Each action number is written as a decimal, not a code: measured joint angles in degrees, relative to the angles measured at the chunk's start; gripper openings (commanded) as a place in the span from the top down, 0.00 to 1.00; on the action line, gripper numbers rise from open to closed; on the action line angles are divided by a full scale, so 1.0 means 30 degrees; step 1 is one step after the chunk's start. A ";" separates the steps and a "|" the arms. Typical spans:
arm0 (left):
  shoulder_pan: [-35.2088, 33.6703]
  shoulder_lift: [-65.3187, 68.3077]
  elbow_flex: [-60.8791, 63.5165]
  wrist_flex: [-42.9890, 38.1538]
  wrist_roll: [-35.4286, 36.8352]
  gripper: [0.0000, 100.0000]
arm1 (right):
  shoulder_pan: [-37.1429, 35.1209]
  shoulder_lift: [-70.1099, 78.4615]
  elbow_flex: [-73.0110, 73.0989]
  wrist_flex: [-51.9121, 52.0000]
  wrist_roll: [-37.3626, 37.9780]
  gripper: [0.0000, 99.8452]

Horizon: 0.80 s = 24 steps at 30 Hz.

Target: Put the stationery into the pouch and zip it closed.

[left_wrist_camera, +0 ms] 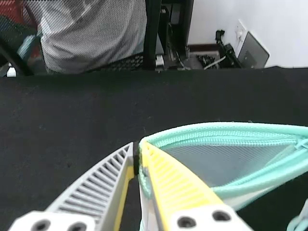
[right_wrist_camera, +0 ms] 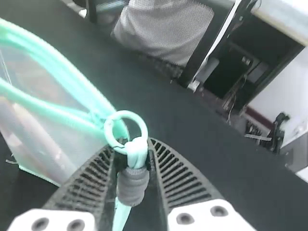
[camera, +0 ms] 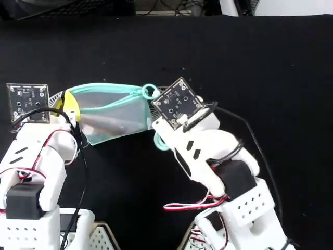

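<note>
A translucent pouch (camera: pixel 112 117) with mint-green trim is held above the black table between the two arms, its mouth gaping. A pen-like item (right_wrist_camera: pixel 29 132) shows faintly through its wall. My left gripper (camera: pixel 67 104) (left_wrist_camera: pixel 139 156), with one yellow and one grey finger, is shut on the pouch's left end. My right gripper (camera: pixel 152 99) (right_wrist_camera: pixel 130 156) is at the pouch's right end, shut on the mint zipper pull cord just below its ring (right_wrist_camera: pixel 126 127) (camera: pixel 150 91).
The black table (camera: pixel 250 67) stretches behind and to the right of the pouch. A mint strap loop (camera: pixel 160 141) hangs beside the right arm. Red and white wires (camera: pixel 187 205) trail by the right arm's base. Chairs and desk clutter stand beyond the table's far edge.
</note>
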 measured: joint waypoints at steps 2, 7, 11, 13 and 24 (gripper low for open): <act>0.0000 0.0029 -0.0791 0.1026 0.0000 0.86 | 0.0000 0.0000 -0.0205 0.0000 0.0117 0.99; -0.0117 0.0469 -0.1729 0.1729 0.0029 0.84 | 0.0000 0.0733 -0.0234 0.0117 0.0147 0.99; -0.1084 0.1084 -0.3253 0.2344 0.0059 0.84 | 0.0088 0.2256 -0.1055 0.0029 0.0029 0.99; -0.1846 0.1407 -0.3897 0.2579 0.0088 0.84 | 0.0088 0.3018 -0.1582 -0.0029 0.0029 0.99; -0.5363 -0.1084 -0.6769 0.3429 0.0088 0.83 | 0.0029 0.7062 -0.4103 -0.1875 0.0117 0.99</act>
